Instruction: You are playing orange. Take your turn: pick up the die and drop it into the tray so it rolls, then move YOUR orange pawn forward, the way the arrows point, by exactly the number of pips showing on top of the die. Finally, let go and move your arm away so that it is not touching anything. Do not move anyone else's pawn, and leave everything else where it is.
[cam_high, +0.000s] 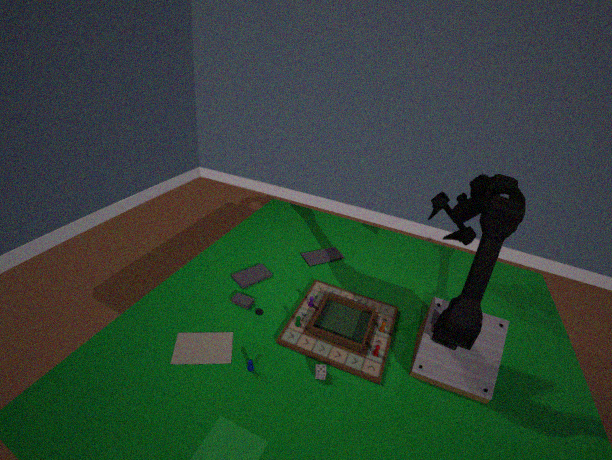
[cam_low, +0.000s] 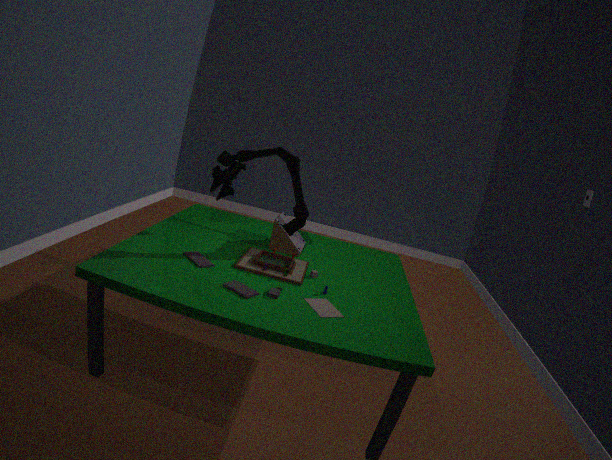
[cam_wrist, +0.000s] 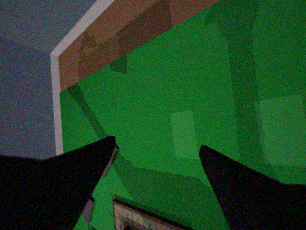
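Observation:
The die (cam_high: 320, 372) (cam_low: 314, 273) lies on the green table just outside the game board (cam_high: 322, 347) (cam_low: 298, 276); its pips are too blurred to count. The square tray (cam_high: 334, 341) is in the board's middle, with no die visible in it. The orange pawn (cam_high: 383, 326) stands on the board's side nearest the arm's base, with the red pawn (cam_high: 376, 349) close by on the same side. The purple pawn (cam_high: 311, 301) and green pawn (cam_high: 298, 321) are on the opposite side. My gripper (cam_high: 436, 229) (cam_low: 215, 195) (cam_wrist: 158, 145) is open and empty, high above the table.
A blue figure (cam_high: 250, 365) (cam_low: 325, 290) and a pale sheet (cam_high: 202, 348) (cam_low: 324, 307) are beyond the die. Grey slabs (cam_high: 322, 256) (cam_high: 251, 275) (cam_high: 242, 300) and a black disc (cam_high: 259, 311) lie beyond the board. The arm's base plate (cam_high: 460, 370) is beside the board.

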